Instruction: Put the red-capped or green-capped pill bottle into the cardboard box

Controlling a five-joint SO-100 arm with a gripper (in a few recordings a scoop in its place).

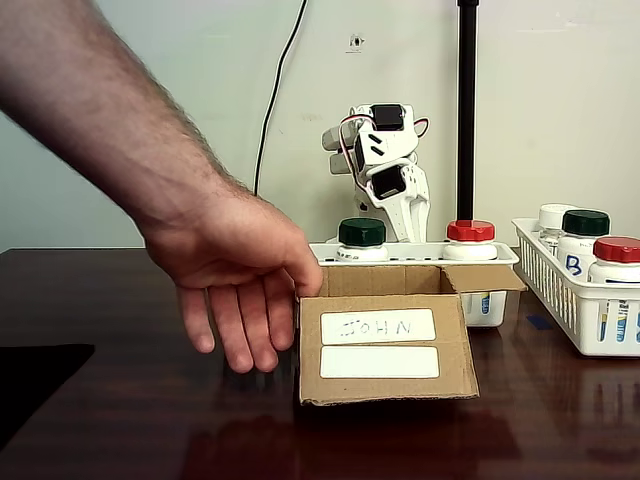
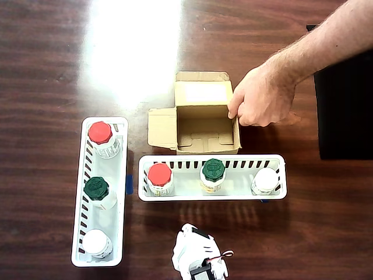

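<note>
- Two white slotted baskets (image 2: 274, 196) sit on the dark wooden table (image 2: 52, 70); in the overhead view one lies at 6 o'clock of the cardboard box (image 2: 201, 125), the other at 8 o'clock.
- Standing mid-row in that second basket is the pill bottle (image 2: 97, 190), green-capped, marked "B" in the fixed view.
- A person's hand (image 2: 262, 99) grips the open box's wall at its 3 o'clock side.
- Folded upright behind the baskets, the white arm's gripper (image 1: 388, 182) gives no clear sight of its jaws; I cannot tell their opening.

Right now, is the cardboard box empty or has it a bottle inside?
Empty: the overhead view shows the cardboard box open, only its bare bottom flaps inside.
</note>
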